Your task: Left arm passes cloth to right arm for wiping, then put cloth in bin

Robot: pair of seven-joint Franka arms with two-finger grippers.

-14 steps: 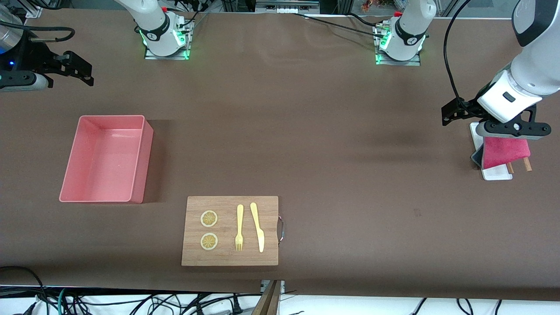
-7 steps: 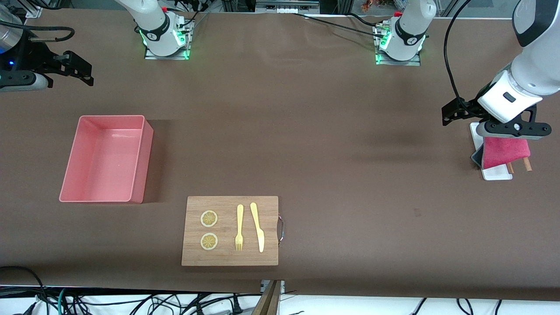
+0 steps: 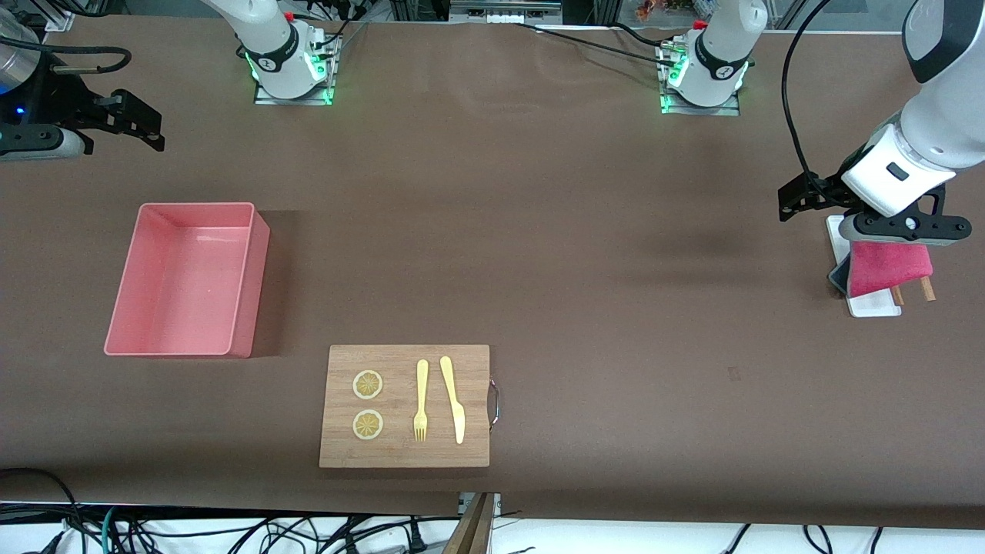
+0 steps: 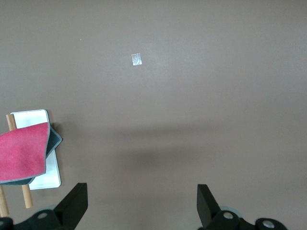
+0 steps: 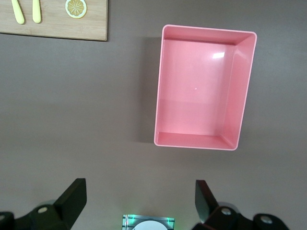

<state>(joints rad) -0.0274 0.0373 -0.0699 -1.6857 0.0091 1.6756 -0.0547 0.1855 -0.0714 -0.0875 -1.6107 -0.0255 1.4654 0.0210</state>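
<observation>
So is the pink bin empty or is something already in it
Empty. The bin shows only its bare pink floor in the right wrist view and front view; the cloth lies on the white tray.

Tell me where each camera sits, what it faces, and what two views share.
Front view: high across the table, facing both bases; shows the left pincer over the cloth and the right pincer waiting at the right arm's end.
Left wrist view: looks down past its open fingers at the cloth on the white tray.
Right wrist view: looks down past its open fingers at the bin.
Shared: front and right wrist views both show the bin and cutting board.
</observation>
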